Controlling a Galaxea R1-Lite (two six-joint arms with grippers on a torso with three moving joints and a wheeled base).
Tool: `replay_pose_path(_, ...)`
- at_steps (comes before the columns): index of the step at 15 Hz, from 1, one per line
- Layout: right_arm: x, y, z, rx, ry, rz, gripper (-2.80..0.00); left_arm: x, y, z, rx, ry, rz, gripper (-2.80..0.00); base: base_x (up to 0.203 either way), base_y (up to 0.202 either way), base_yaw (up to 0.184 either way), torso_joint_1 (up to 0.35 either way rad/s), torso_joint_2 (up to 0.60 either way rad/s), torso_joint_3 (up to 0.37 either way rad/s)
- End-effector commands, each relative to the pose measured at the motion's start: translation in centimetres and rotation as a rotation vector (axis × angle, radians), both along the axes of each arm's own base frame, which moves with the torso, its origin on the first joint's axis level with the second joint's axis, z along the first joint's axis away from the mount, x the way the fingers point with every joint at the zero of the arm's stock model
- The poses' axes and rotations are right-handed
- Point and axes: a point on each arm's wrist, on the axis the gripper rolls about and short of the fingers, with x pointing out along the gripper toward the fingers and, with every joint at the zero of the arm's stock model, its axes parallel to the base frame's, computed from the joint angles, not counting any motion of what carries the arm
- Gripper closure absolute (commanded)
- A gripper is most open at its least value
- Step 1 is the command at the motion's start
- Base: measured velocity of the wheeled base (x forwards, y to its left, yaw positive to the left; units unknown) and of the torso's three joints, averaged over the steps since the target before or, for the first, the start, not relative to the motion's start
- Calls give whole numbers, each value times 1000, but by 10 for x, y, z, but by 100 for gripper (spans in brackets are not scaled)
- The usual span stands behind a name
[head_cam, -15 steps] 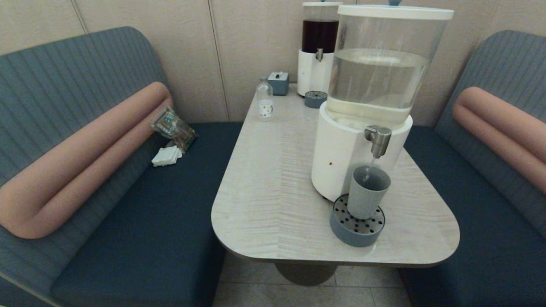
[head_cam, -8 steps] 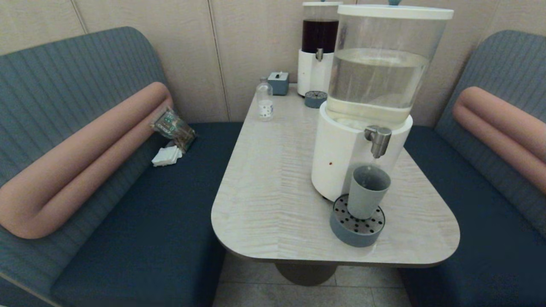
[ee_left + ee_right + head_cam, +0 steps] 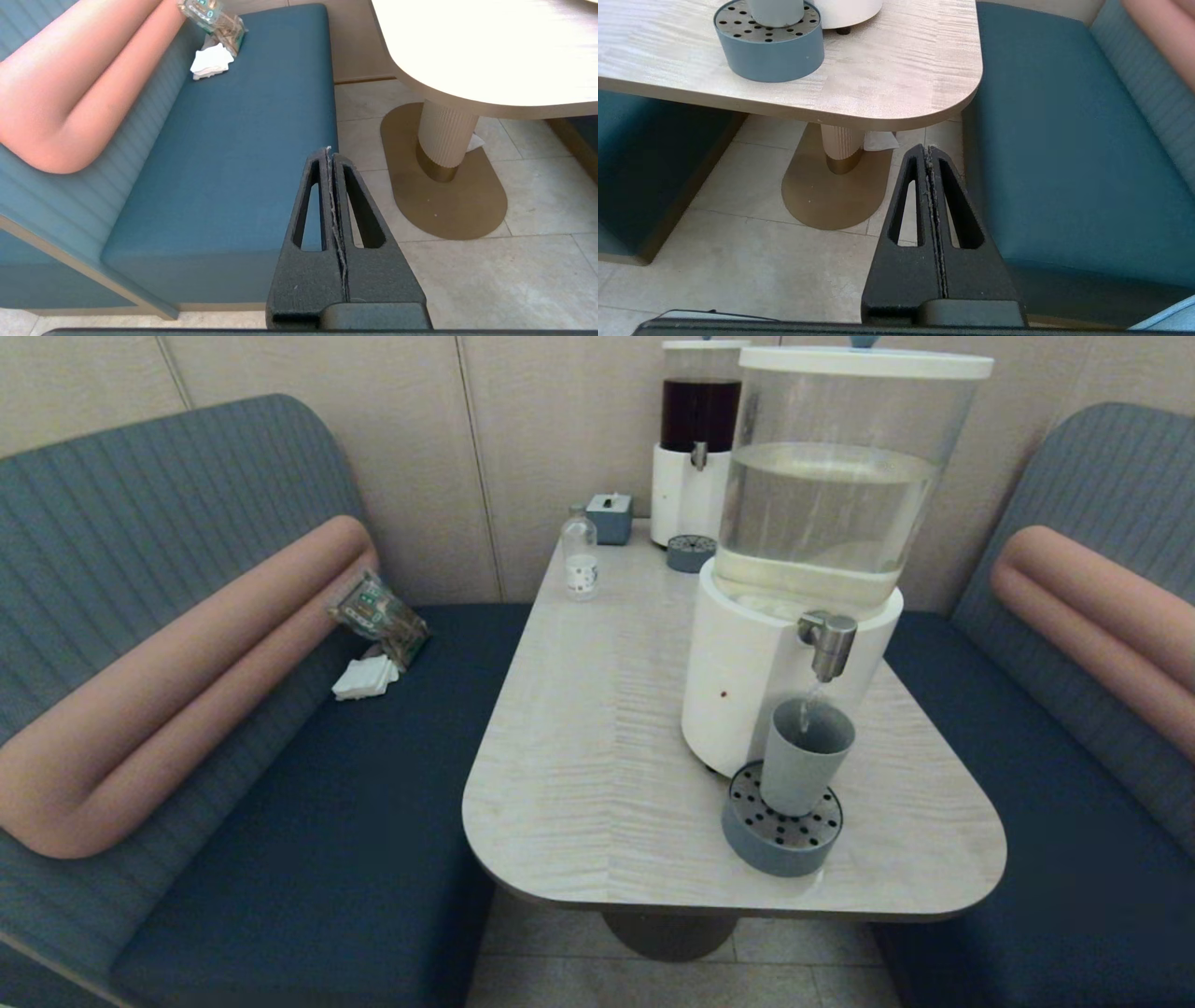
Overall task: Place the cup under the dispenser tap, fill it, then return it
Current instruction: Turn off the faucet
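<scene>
The grey-blue cup (image 3: 805,755) stands upright on the round perforated drip tray (image 3: 782,835), directly under the brushed-silver dispenser tap (image 3: 829,642) of the big white-based dispenser (image 3: 747,691). A thin stream of liquid runs from the tap into the cup. The cup's base (image 3: 775,11) also shows on the drip tray (image 3: 769,51) in the right wrist view. Neither gripper appears in the head view. My left gripper (image 3: 330,151) hangs shut and empty below the table beside the left bench. My right gripper (image 3: 928,149) hangs shut and empty below the table's near right corner.
At the table's (image 3: 597,756) far end stand a slimmer dark-red-liquid dispenser (image 3: 695,439) with its small drip tray (image 3: 691,553), a small clear bottle (image 3: 580,553) and a grey box (image 3: 611,516). Padded benches flank the table; a packet (image 3: 378,614) and napkins (image 3: 364,678) lie on the left bench.
Liquid ran from the tap a second ago, had stopped half a second ago, and runs into the cup again now. The cup has not moved.
</scene>
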Motion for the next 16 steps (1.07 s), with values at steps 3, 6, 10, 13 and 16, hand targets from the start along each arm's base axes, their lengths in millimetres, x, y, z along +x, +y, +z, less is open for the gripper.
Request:
replay_pose_path(3,0,0,0,48,-2,-10,0,0,0,0,1,1,0,0,0,0,0,0,0,0)
replay_pose_path(6,0,0,0,48,-2,-9,0,0,0,0,1,1,0,0,0,0,0,0,0,0)
replay_pose_path(10,0,0,0,49,-2,-10,0,0,0,0,21,4,0,0,0,0,0,0,0,0)
replay_pose_path(13,0,0,0,50,-2,-10,0,0,0,0,25,3,-20,0,0,0,0,0,0,0)
replay_pose_path(16,0,0,0,49,-2,-9,0,-1,-1,0,92,8,-42,0,0,0,0,0,0,0)
